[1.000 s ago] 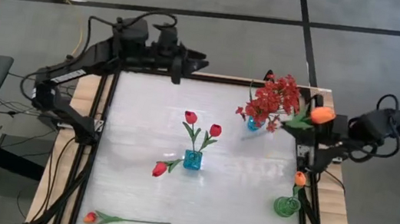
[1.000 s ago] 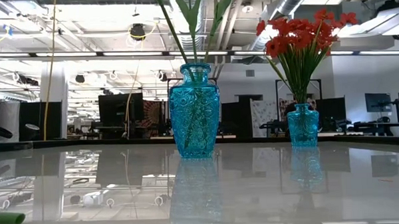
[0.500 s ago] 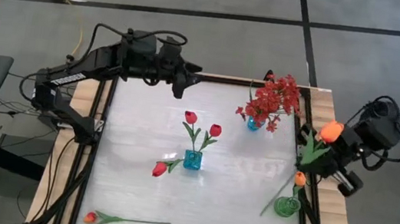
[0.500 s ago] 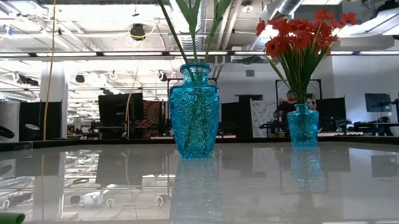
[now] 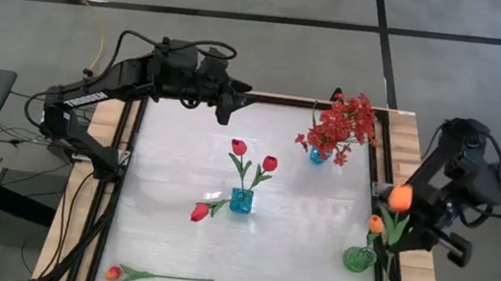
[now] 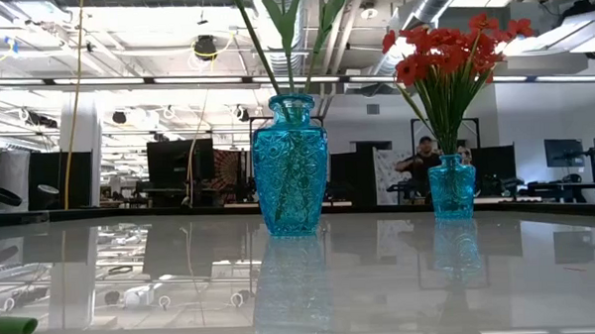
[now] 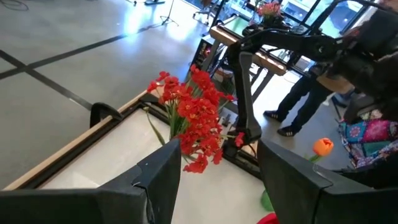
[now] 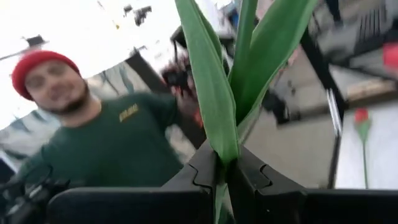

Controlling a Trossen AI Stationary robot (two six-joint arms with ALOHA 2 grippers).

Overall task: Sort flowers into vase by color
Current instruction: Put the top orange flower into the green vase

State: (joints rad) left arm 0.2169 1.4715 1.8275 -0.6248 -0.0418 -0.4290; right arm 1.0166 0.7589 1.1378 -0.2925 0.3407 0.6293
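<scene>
Right gripper [image 5: 401, 226]: seen clenched on the green stem of an orange tulip bud [image 5: 401, 197], held well above the table's right edge, over a green glass vase [image 5: 358, 260]. In the right wrist view the dark fingers [image 8: 202, 171] are pressed together around the stem and its long leaves.

Green glass vase: placed at the right edge of the white table [image 5: 180, 160]; a second orange tulip bud [image 5: 375, 223] is stood in it.

Left gripper [image 5: 229, 94]: held with fingers apart and nothing between them, above the table's far edge, left of centre.

Blue glass vase [image 5: 241, 200]: set at the middle of the table, with three red rosebuds [image 5: 239, 147] on green stems in it.

Small blue vase [image 5: 317, 155]: set near the far right corner, filled with a bushy spray of small red blossoms [image 5: 342, 123].

Third red rosebud [image 5: 200, 213]: leaning out to the left from the blue glass vase.

Loose orange tulip [image 5: 114, 273]: laid flat near the front left corner, stem pointed rightward.

Person [image 8: 99, 140]: seen in the right wrist view, in a red cap and dark green top, beyond the table.
</scene>
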